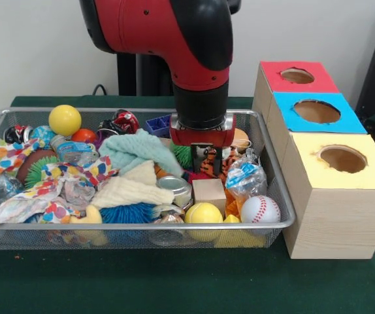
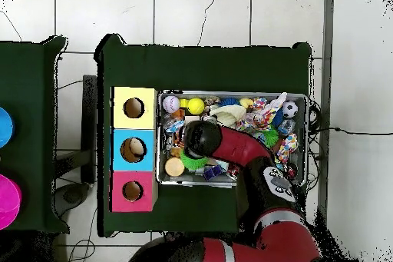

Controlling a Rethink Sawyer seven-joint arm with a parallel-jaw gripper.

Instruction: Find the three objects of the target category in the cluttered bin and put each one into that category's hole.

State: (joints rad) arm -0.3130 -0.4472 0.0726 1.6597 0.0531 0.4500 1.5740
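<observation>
The wire mesh bin (image 1: 287,210) is full of toys. The orange striped tiger plush (image 1: 213,163) lies right of centre, directly under my gripper (image 1: 204,156), which is lowered onto it; the gripper points nearly straight down. A green spiky puffball (image 1: 185,156) sits just left of the gripper. The blue spiky puffball (image 1: 127,212) lies at the bin's front, under a cream cloth. The red-topped box's hole (image 1: 297,76) is farthest back in the row of boxes to the right of the bin; it also shows in the overhead view (image 2: 133,190).
A wooden cube (image 1: 209,192), a tin can (image 1: 175,186), a yellow ball (image 1: 204,214) and a baseball (image 1: 260,209) crowd the tiger. Cloths (image 1: 135,152) cover the middle. The blue-topped box (image 1: 317,112) and the yellow-topped box (image 1: 342,159) stand nearer than the red one.
</observation>
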